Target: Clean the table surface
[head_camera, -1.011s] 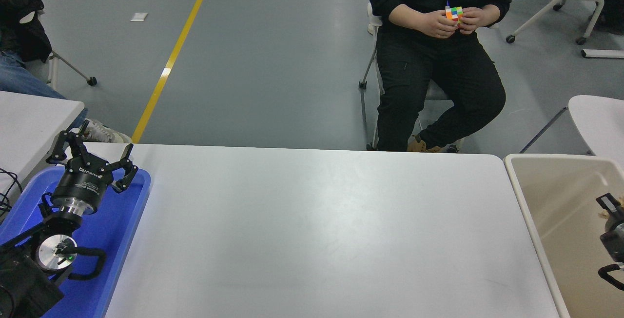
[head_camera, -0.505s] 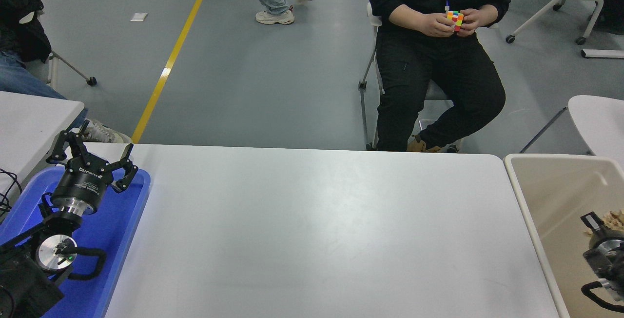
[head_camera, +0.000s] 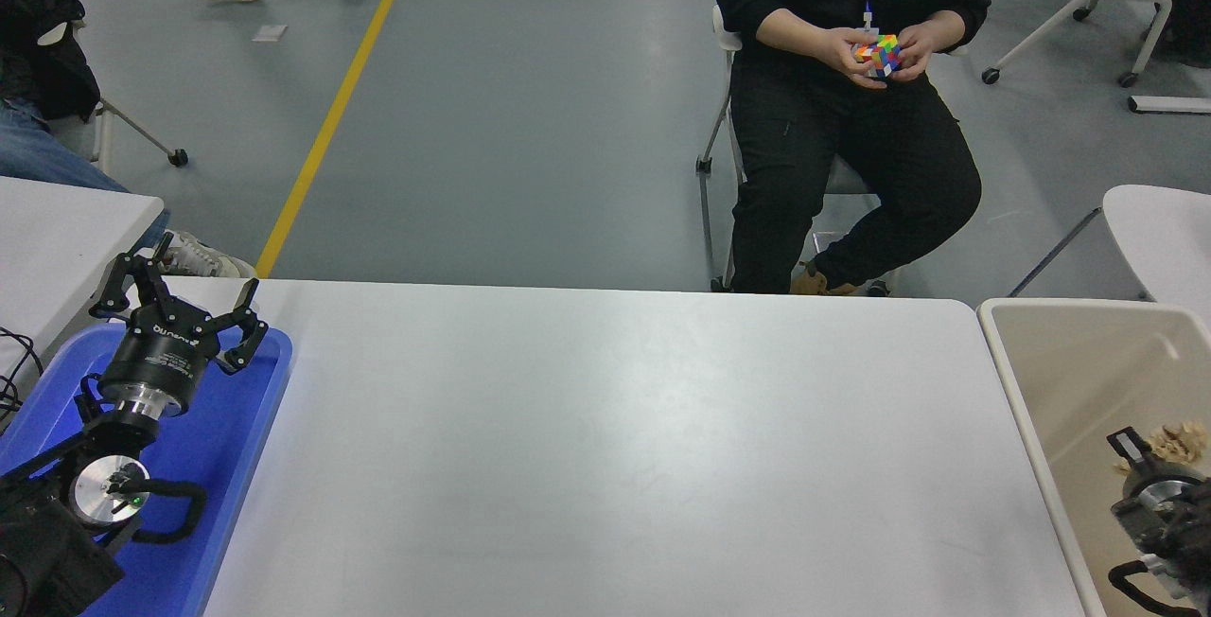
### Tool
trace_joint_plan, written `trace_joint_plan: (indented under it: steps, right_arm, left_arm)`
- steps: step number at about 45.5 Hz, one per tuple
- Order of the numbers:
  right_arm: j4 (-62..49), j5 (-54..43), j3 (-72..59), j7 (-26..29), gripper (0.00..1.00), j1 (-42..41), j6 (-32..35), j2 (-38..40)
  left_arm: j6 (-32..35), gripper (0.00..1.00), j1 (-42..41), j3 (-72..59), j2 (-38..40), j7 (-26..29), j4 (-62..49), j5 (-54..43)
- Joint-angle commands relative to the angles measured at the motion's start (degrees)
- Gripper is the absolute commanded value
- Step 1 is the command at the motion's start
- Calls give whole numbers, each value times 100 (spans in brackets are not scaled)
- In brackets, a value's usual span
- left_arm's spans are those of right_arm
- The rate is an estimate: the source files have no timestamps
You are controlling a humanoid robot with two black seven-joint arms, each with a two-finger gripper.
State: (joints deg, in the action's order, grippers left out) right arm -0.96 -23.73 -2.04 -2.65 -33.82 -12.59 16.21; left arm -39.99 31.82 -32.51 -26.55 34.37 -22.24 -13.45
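Grey floor beyond. Table surface fills centre, long axis left-right. Left gripper parked over blue tray, fingers spread, empty. Right gripper inside beige bin; opening indiscernible.

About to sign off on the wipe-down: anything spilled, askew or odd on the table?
Nothing stands out. The table shows bare and white, with no spill or debris visible. The blue tray sits at its left end under the parked left tool. Pale scraps lie in the beige bin, beside the right arm.
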Motion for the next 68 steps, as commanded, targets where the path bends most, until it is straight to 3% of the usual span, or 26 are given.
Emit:
trace_joint_plan:
  steps: [1,3,8,17,23,49,68]
  right_arm:
    - [-1,0,-42,-7,56,42,-138,-4]
    - [-1,0,-42,-7,65,33,-164,-4]
    - [8,9,-16,-7,68,33,-191,-4]
    - [8,9,20,-7,91,7,-200,49]
    - [34,9,28,-7,97,-37,-191,57]
    - [649,545,1021,-130,98,-1443,-121,1349]
    - [2117,537,3604,-324,98,-2111,-129,2298]
  left_arm:
    - [0,100,0,-1,1,0,0,0]
    - [0,100,0,-1,1,0,0,0]
    - [0,100,0,-1,1,0,0,0]
    - [0,100,0,-9,1,0,0,0]
    - [0,100,0,-1,1,0,0,0]
    - [0,100,0,-1,1,0,0,0]
    - [0,100,0,-1,-8,0,0,0]
